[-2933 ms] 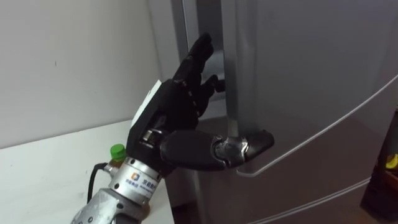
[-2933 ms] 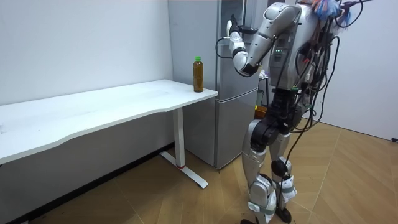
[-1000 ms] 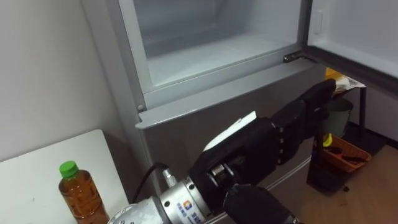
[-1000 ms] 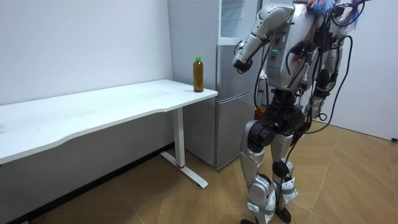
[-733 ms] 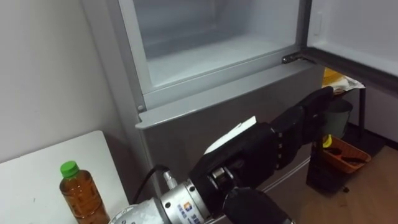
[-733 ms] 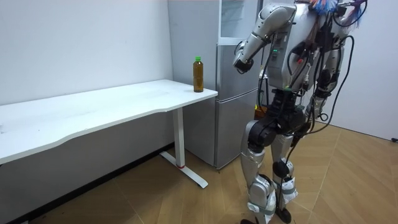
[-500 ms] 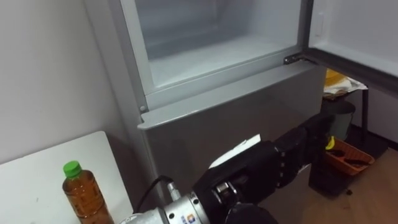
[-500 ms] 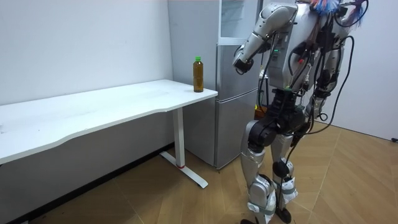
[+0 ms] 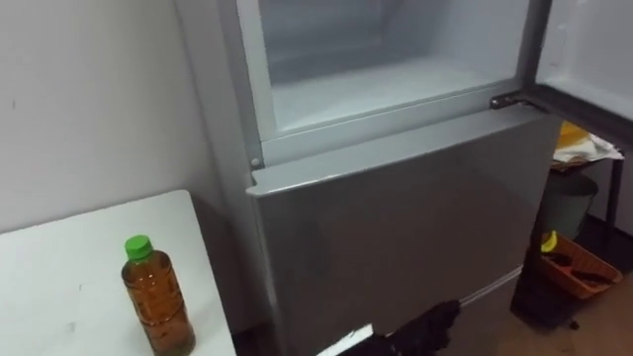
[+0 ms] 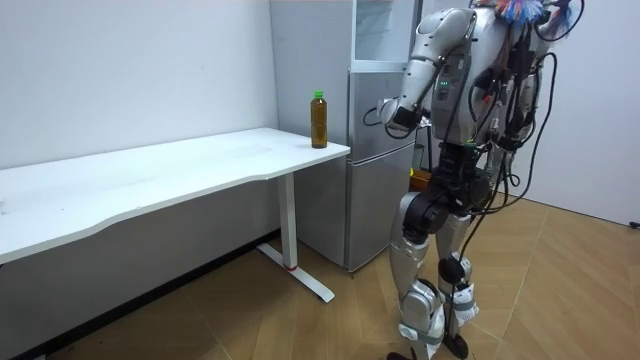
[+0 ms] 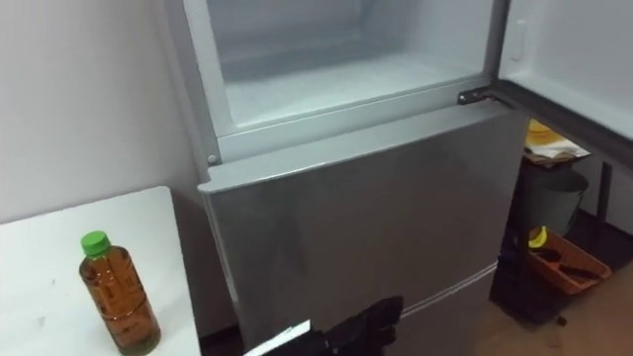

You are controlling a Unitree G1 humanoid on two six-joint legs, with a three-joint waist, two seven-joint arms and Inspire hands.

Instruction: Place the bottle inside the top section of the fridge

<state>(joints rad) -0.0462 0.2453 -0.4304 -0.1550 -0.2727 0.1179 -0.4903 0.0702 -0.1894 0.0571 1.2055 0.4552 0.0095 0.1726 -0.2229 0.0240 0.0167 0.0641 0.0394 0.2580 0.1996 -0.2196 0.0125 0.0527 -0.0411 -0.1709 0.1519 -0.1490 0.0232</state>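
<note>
The bottle (image 9: pixel 155 297), filled with amber liquid and topped by a green cap (image 9: pixel 138 247), stood upright on the near right corner of the white surface (image 9: pixel 59 287), just left of the grey fridge (image 9: pixel 396 218). Nothing touched it. The upper fridge compartment (image 9: pixel 376 79) lay open, its pale interior bare, and its door (image 9: pixel 593 49) was swung out to the right. The lower door below it was closed.

The left hand (image 9: pixel 435 321) showed low in front of the lower door, well right of the bottle and apart from it. What showed of its dark fingers (image 11: pixel 371 318) looked straight and released, grasping nothing.

On the floor to the far right of the fridge sat a dark bin (image 9: pixel 569 203) and, nearer, an orange tray (image 9: pixel 579 262).

In the room view the robot stood upright facing the fridge, its left forearm raised at chest height towards it, with the surface and bottle off to the room view's left.
</note>
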